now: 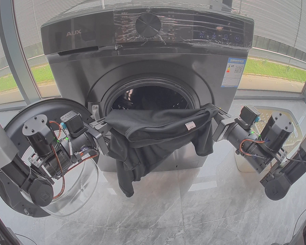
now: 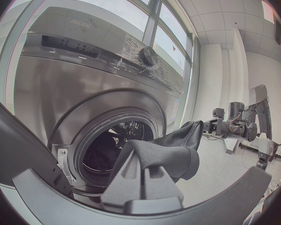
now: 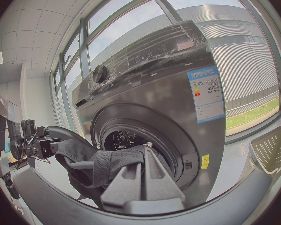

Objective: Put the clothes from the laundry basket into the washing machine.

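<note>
Head view: left gripper point(image 1: 103, 126) and right gripper point(image 1: 218, 114) are held level and well apart, just in front of the washing machine point(image 1: 91, 68). Fingers of both are clamped shut on a black garment point(image 1: 153, 126), one at each end. In each wrist view the cloth is seen pinched and wrapped over the fingertips. The garment is stretched between them across the lower part of the drum opening point(image 1: 151, 97). Its bulk is left hanging below toward the floor point(image 1: 193, 205); whether the tail clears the floor cannot be told. The door point(image 1: 52, 108) is swung fully open on the left, behind the left arm. The laundry basket point(image 3: 271, 147) is set beside the machine on the right, past the right arm; its contents cannot be made out.

Step judged: garment brought to the mouth, insertion not yet done.

Next move, as judged:
- Both grippers are to be pushed forward and drawn closer together so the span fits through the ring.
- The hanging tail is to be lifted over the lip.
- The fingers are to be released only once inside.

Risk: tail snagged on the lip or left draped outside.
</note>
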Motion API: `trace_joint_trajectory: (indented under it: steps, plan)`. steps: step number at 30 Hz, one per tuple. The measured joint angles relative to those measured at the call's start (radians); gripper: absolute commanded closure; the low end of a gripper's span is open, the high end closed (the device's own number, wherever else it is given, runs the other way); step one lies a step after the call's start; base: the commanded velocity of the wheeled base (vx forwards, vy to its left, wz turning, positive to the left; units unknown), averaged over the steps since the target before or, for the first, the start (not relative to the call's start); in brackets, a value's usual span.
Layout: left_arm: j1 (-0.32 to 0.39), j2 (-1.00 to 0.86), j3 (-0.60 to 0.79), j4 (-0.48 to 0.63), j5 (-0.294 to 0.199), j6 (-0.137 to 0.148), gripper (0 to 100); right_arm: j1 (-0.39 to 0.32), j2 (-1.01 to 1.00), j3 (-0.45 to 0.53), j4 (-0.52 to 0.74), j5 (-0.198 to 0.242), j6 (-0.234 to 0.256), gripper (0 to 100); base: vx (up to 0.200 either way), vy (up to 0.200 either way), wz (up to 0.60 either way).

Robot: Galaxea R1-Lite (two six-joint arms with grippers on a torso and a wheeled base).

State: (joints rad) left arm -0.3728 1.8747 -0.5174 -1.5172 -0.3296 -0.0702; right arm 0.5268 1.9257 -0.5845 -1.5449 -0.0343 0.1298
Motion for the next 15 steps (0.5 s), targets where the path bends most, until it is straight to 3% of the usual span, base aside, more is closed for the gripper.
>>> trace_joint_trajectory:
  steps: [15]
  plan:
    - [0.002, -0.012, 0.010, 0.001, -0.003, 0.003, 100, 0.000, -0.014, -0.014, 0.000, -0.001, 0.002, 100, 0.000, 0.000, 0.00]
